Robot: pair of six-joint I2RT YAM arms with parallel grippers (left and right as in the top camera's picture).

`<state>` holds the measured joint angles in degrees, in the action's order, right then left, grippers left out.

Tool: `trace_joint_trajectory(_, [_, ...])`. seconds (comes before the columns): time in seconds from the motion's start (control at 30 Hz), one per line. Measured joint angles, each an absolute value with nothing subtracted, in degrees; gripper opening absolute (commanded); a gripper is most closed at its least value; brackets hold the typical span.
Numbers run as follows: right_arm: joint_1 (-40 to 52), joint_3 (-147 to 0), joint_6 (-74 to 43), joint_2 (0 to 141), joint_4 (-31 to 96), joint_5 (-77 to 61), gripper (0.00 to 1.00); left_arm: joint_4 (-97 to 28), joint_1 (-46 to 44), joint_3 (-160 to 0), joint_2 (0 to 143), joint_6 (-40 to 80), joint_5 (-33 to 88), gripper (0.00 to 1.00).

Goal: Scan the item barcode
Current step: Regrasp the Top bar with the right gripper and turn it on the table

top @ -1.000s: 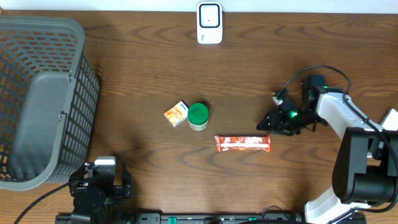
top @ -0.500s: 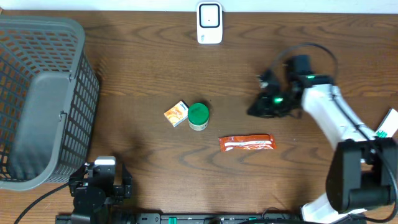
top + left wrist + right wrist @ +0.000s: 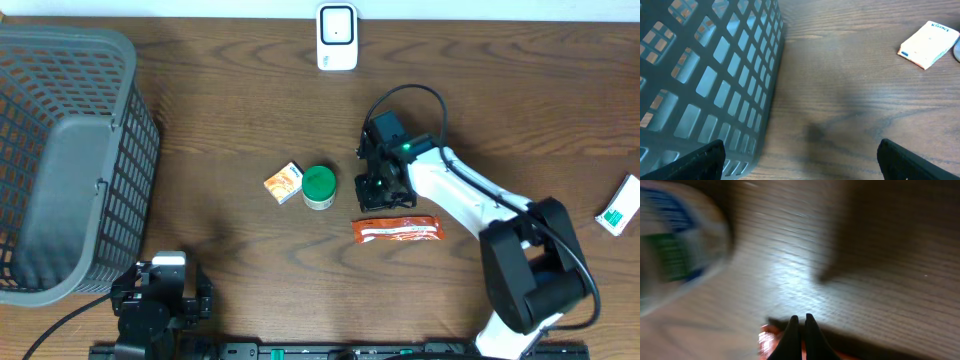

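Note:
A white barcode scanner point(image 3: 337, 37) stands at the table's far edge. Mid-table lie a small orange and white box point(image 3: 284, 183), a green-lidded jar point(image 3: 319, 187) and an orange snack packet point(image 3: 396, 230). My right gripper point(image 3: 375, 190) is shut and empty, hovering just right of the jar, above the packet's left end. In the blurred right wrist view its tips point(image 3: 800, 317) are pressed together over the packet point(image 3: 765, 340), with the jar point(image 3: 675, 245) at upper left. My left gripper point(image 3: 800, 160) rests open at the near left, holding nothing. The box point(image 3: 929, 44) shows far off in its view.
A large grey mesh basket point(image 3: 60, 150) fills the left side and stands close to the left gripper, seen as the basket wall point(image 3: 705, 75). A white and green pack point(image 3: 620, 205) lies at the right edge. The right arm's cable loops above the packet.
The right arm swung left from the table's right side to beside the jar. Its gripper closed with nothing in it. The left arm stayed still.

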<state>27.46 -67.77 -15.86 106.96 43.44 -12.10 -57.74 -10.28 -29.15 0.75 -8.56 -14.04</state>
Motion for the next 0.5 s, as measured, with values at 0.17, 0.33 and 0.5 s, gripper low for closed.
trace_joint_trajectory(0.17, [27.92,-67.77,-16.14,109.45,48.21,-11.60,0.01,-57.71,-10.28,-29.15,0.75,-8.56,-14.04,0.95])
trace_joint_trajectory(0.33, [31.22,-67.88,-13.54,109.45,56.62,-13.23,0.01,-57.74,-10.28,-29.15,0.75,-8.56,-14.04,0.95])
trace_joint_trajectory(0.5, [34.39,-67.88,-10.85,109.45,66.41,-11.92,0.01,-57.74,-10.28,-29.15,0.75,-8.56,-14.02,0.95])
